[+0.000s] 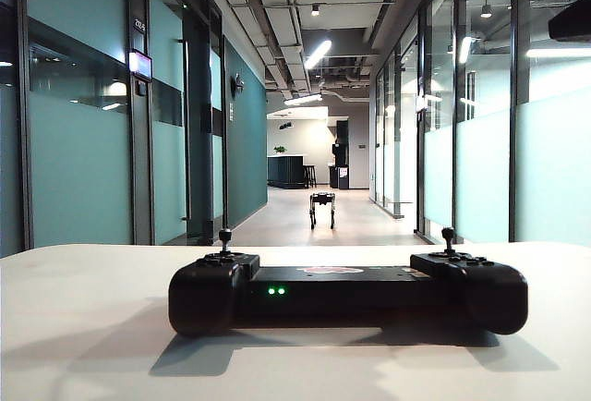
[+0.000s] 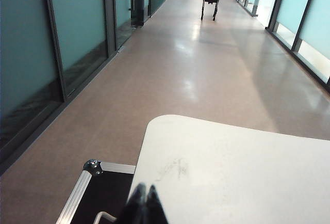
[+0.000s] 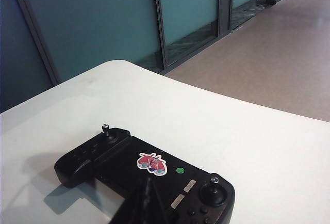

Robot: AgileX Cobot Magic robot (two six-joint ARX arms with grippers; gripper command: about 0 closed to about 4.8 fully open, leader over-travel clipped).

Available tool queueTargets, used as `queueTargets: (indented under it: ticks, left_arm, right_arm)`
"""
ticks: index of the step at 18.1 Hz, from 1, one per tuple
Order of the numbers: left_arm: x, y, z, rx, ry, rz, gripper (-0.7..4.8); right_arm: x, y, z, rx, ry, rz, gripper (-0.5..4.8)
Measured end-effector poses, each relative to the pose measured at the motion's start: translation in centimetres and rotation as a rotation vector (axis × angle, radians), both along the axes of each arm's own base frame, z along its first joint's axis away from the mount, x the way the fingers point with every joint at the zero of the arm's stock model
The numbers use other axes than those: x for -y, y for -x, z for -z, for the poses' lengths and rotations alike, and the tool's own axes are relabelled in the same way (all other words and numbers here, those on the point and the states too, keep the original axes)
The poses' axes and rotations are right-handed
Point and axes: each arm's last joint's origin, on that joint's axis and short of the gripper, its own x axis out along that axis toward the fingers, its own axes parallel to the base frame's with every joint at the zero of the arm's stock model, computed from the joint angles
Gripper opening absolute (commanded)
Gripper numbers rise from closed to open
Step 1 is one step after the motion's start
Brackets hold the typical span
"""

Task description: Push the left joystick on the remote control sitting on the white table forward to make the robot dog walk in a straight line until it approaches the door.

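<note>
The remote control (image 1: 346,292) lies on the white table (image 1: 83,327), green lights lit. Its left joystick (image 1: 224,235) stands upright with nothing touching it; in the right wrist view the same left joystick (image 3: 105,129) is at the far end of the remote control (image 3: 129,159). My right gripper (image 3: 149,184) is shut and empty, over the controller's near edge, apart from both sticks. My left gripper (image 2: 143,193) is shut and empty, at the table's corner (image 2: 154,126), with the controller out of that view. The robot dog (image 1: 321,209) stands far down the corridor, also seen as the robot dog (image 2: 210,4). Neither gripper shows in the exterior view.
A black case with an aluminium edge (image 2: 77,195) sits beside the table under the left gripper. Teal glass walls and dark door frames (image 1: 143,142) line both sides of the corridor. A dark counter (image 1: 286,172) stands at its far end.
</note>
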Motion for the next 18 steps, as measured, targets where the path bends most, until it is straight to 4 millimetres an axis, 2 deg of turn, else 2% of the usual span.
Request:
queueTargets:
  ticks: [16,18]
  left_arm:
    - [0.0,0.0,0.0,0.0,0.0,-0.008,-0.05]
    - [0.0,0.0,0.0,0.0,0.0,-0.008,-0.05]
  right_arm:
    - [0.0,0.0,0.0,0.0,0.0,0.0,0.0]
    - [0.2,-0.4,1.2,-0.004,0.013,0.087,0.0]
